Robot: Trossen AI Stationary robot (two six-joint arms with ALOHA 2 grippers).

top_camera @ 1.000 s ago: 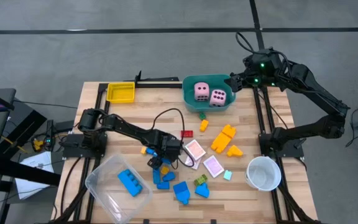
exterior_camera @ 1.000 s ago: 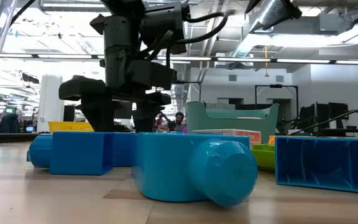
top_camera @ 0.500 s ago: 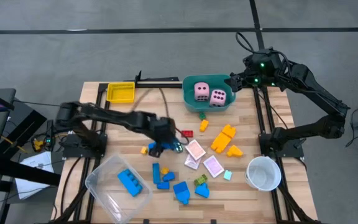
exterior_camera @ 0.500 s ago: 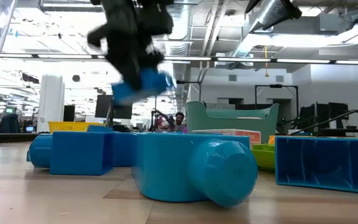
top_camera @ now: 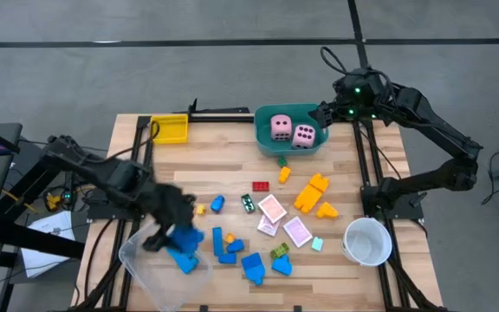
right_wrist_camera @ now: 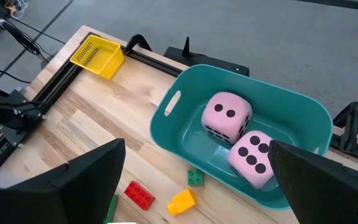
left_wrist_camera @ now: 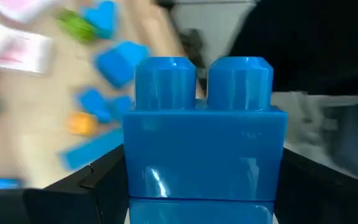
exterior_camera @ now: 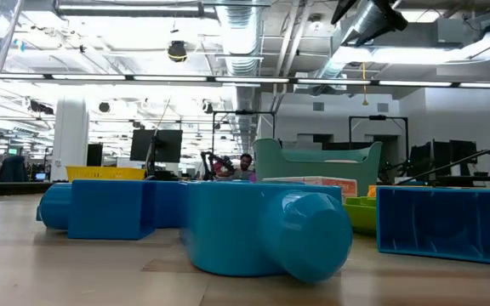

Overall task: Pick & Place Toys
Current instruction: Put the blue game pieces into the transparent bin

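My left gripper (top_camera: 178, 232) is shut on a blue two-stud block (left_wrist_camera: 204, 143) and hangs over the far right part of the clear tray (top_camera: 141, 264). Another blue block (top_camera: 186, 260) lies in that tray. My right gripper (top_camera: 323, 113) is open and empty, above the right end of the teal tub (top_camera: 267, 143). The tub holds two pink dice (top_camera: 281, 126) (right_wrist_camera: 227, 116). Blue blocks (top_camera: 230, 249), orange blocks (top_camera: 312, 192), a red block (top_camera: 261, 185) and pink-white cards (top_camera: 272, 211) lie loose on the table. My left gripper pinches the blue block by its two end faces (left_wrist_camera: 132, 168), one finger (left_wrist_camera: 98, 186) on each side. The block is lifted clear and sits square between the fingers. Its studs (left_wrist_camera: 165, 81) show beyond the fingertips.
A yellow tray (top_camera: 169, 128) stands at the far left. A white cup (top_camera: 367, 240) stands at the near right. In the low view big blue blocks (exterior_camera: 262, 225) fill the foreground, with the teal tub (exterior_camera: 313, 161) behind them.
My left gripper has risen from the cluster of blue blocks with the blue block held, then swung toward the table's left and near edge to above the clear tray. It has left the low view. A small blue and a small green block now show where it stood.
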